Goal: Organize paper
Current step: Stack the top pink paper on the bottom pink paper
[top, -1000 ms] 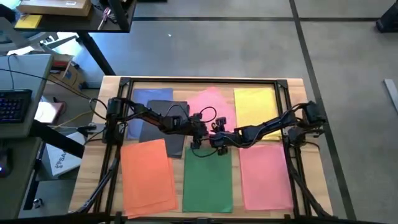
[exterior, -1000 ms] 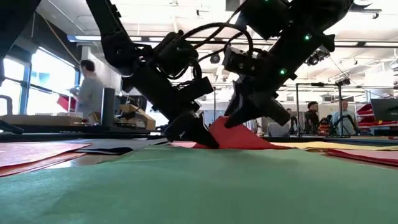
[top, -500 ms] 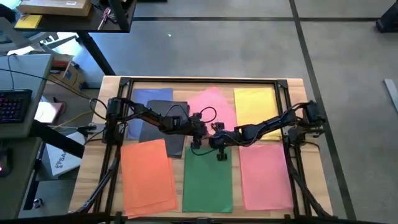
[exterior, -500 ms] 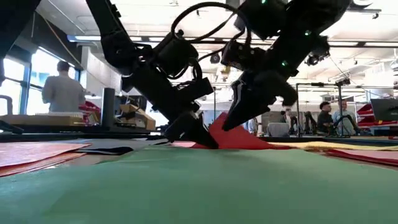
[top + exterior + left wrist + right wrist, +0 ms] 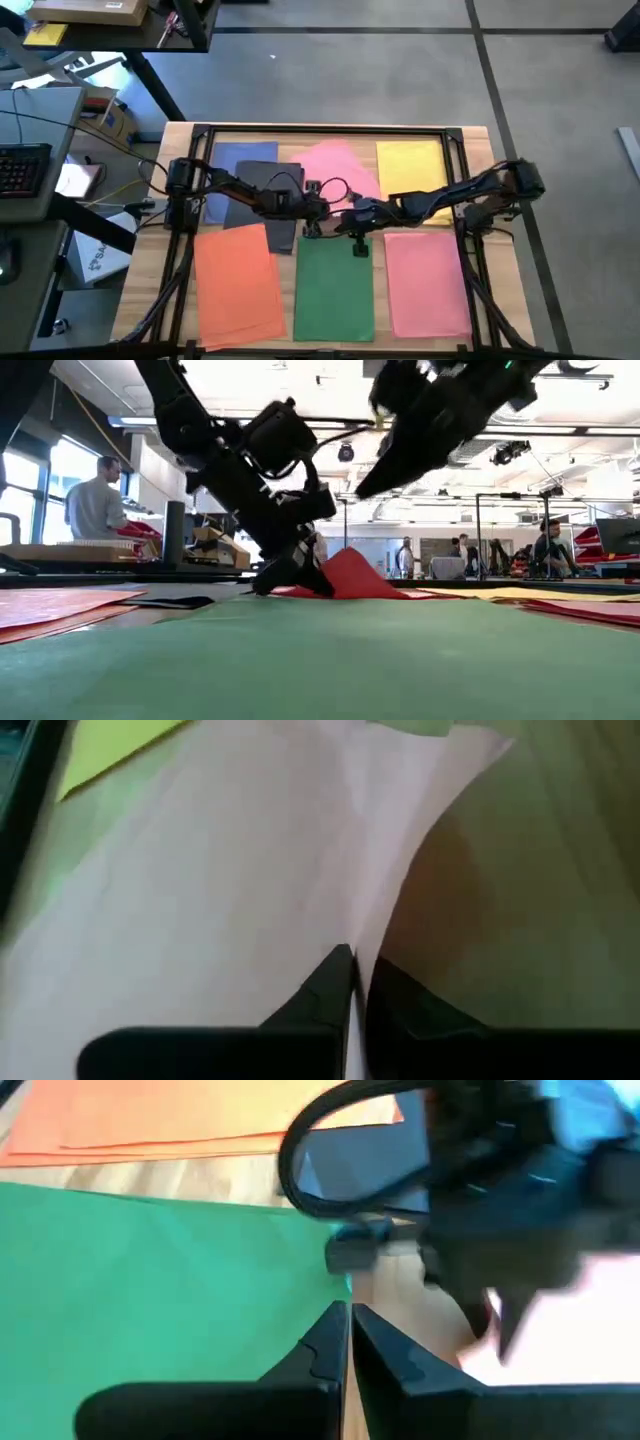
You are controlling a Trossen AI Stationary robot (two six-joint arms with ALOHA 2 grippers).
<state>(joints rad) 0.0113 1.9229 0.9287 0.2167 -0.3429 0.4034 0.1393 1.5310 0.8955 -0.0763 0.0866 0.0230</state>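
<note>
A: From above, what's covered?

B: Both arms cross the middle of the counter [image 5: 478,140]. They hide the near edge of the pink sheet [image 5: 338,170] at the back and part of the grey sheet [image 5: 268,200].

A: And at counter height?

B: The right gripper [image 5: 420,435] is in view above the sheets, its jaws closed. The people [image 5: 95,505] in the room behind are clear enough to make out.

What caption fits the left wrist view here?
Left gripper shut on the lifted edge of a pink sheet, a yellow sheet beyond it.
</note>
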